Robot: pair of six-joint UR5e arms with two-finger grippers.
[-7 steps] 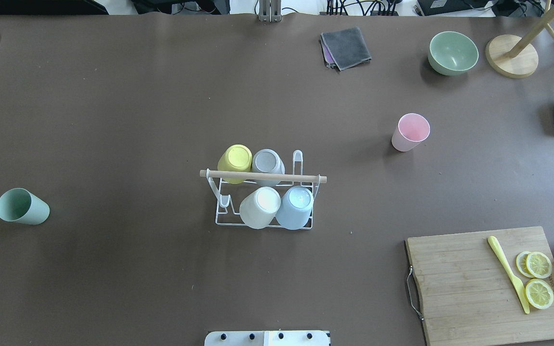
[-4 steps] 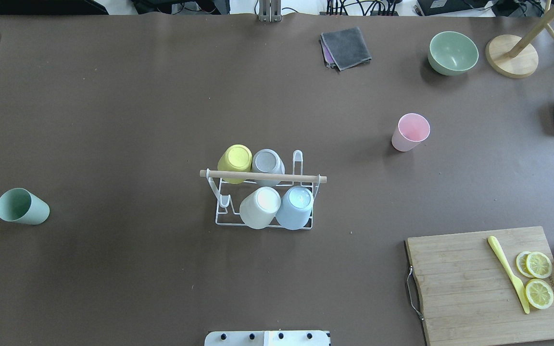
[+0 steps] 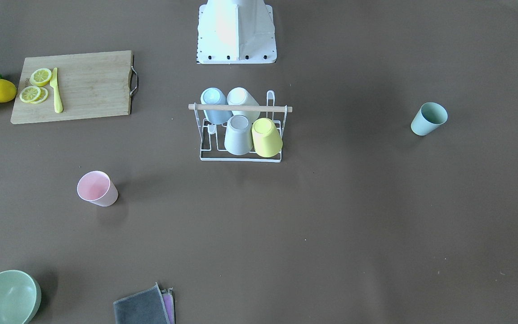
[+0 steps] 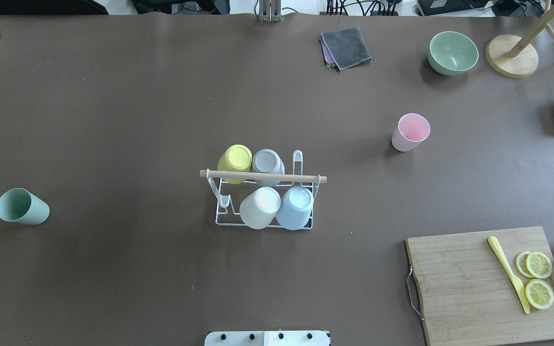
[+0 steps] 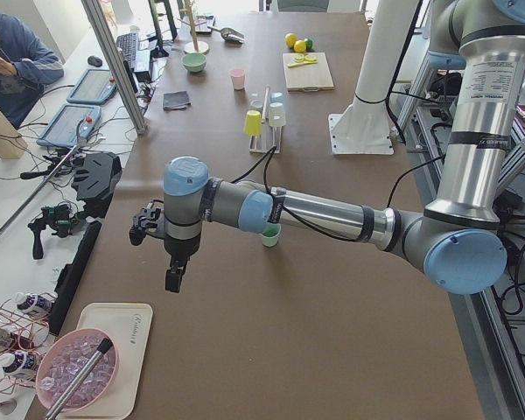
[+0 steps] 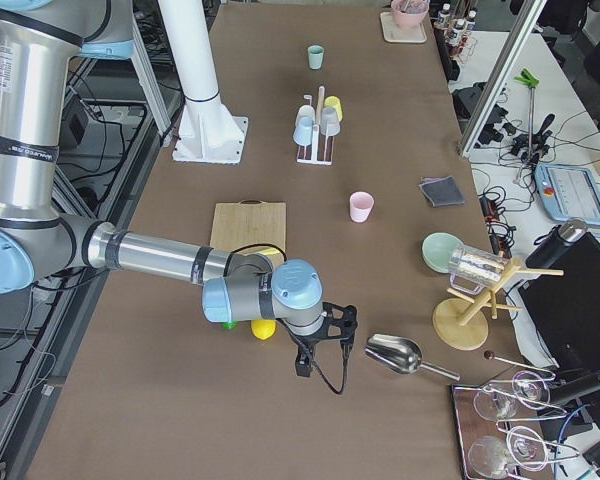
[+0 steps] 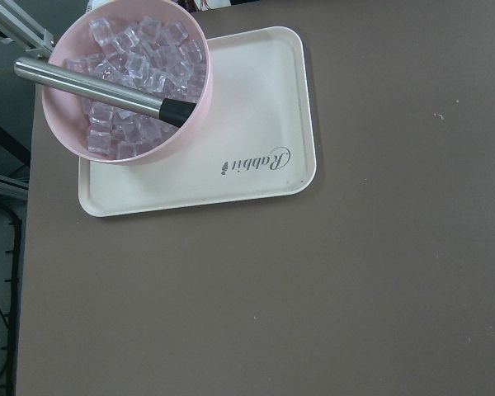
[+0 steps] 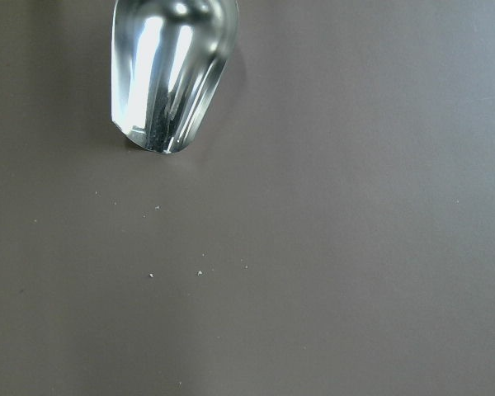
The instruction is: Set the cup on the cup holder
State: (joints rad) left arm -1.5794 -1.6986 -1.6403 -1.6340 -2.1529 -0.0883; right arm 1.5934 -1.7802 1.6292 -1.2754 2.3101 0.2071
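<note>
The white wire cup holder (image 4: pixel 263 177) with a wooden rod handle stands mid-table, also in the front view (image 3: pixel 240 108). It holds several upturned cups: yellow, grey, white and blue. A green cup (image 4: pixel 22 206) stands far to its left and a pink cup (image 4: pixel 410 131) stands upright to its right. My left gripper (image 5: pixel 173 278) hangs over the table's left end. My right gripper (image 6: pixel 320 355) hangs over the right end near a metal scoop. Both show only in the side views, so I cannot tell if they are open or shut.
A cutting board (image 4: pixel 493 283) with lemon slices and a yellow knife lies front right. A green bowl (image 4: pixel 452 53), grey cloth (image 4: pixel 346 47), wooden stand (image 4: pixel 512 55) and metal scoop (image 8: pixel 169 70) lie at the back right. A tray (image 7: pixel 256 165) bears a pink bowl of ice.
</note>
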